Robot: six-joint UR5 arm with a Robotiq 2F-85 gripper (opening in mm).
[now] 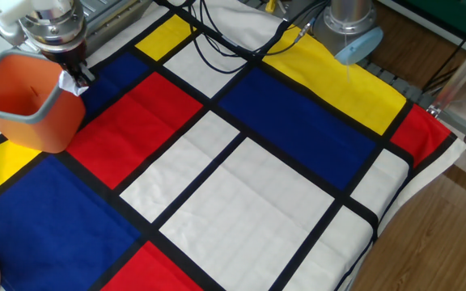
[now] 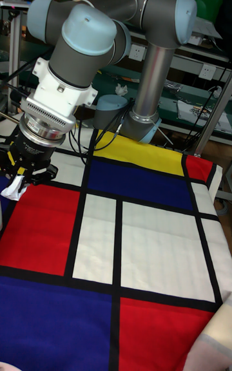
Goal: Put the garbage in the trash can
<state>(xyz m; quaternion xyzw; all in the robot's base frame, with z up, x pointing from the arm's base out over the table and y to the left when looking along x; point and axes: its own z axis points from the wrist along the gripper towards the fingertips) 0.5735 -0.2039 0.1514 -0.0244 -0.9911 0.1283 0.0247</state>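
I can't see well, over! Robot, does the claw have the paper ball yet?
Gripper shut on garbage. Held by trash can rim, not dropped in. Nothing in the way.

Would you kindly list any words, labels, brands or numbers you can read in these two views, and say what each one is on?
No text can be read in either view.
The trash can, the checked cloth and the arm show no lettering.
The papers on the bench behind may carry print, too small and blurred to read.
The garbage in the pincer shows no marks.
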